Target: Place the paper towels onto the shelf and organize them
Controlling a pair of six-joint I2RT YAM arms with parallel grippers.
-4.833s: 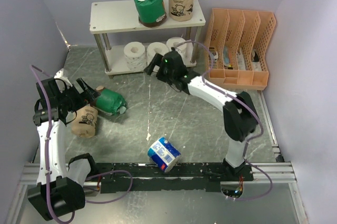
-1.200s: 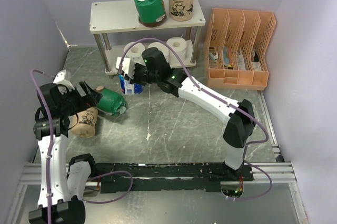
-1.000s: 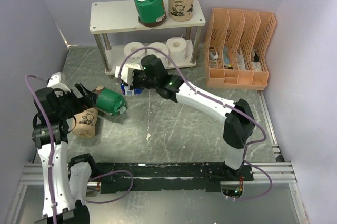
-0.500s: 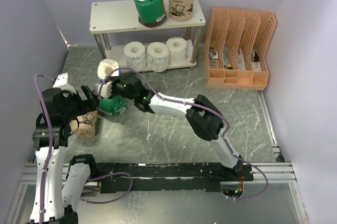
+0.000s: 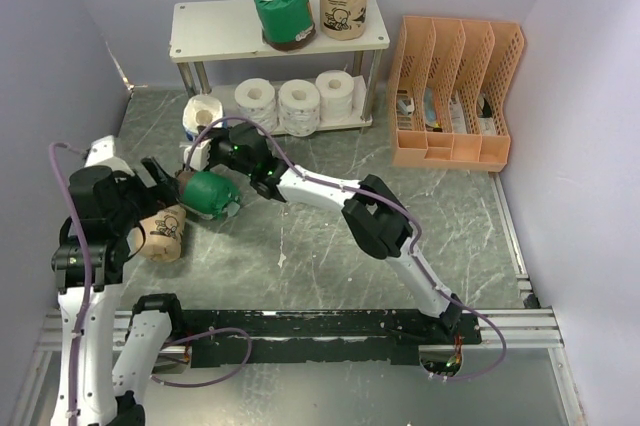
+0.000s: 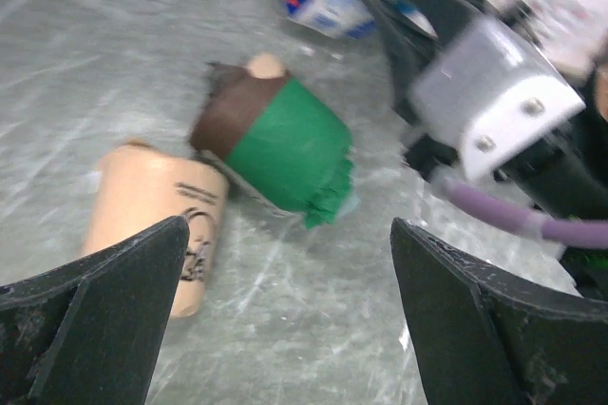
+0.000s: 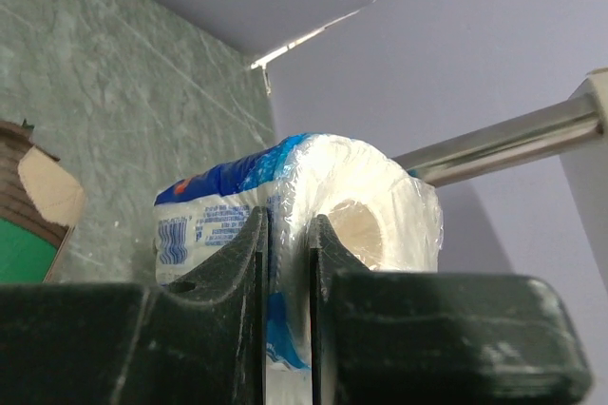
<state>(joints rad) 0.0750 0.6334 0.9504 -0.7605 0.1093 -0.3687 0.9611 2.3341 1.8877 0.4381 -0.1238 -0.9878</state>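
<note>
My right gripper [image 5: 207, 138] is shut on the blue-and-white paper towel roll [image 5: 203, 116], held upright above the floor just left of the shelf [image 5: 215, 28]. The right wrist view shows the fingers [image 7: 249, 267] pinching the roll's wall [image 7: 313, 186], with a shelf leg [image 7: 494, 144] behind. My left gripper [image 5: 168, 178] is open with nothing in it, beside a lying green roll [image 5: 208, 193] and a tan roll [image 5: 160, 231]. The left wrist view shows the green roll [image 6: 285, 144] and the tan roll [image 6: 157, 210] ahead of its wide jaws. A green roll [image 5: 283, 6] and a tan roll [image 5: 343, 1] stand on the top board, three white rolls [image 5: 298, 104] on the lower one.
An orange slotted file organizer [image 5: 455, 91] stands right of the shelf. The right arm [image 5: 320, 186] stretches across the floor's middle, close to the left gripper. Purple walls close in left, back and right.
The right gripper has carried the blue-and-white roll left along the shelf's front, then a little back toward the shelf's left end. The left arm shifted slightly, jaws still wide.
</note>
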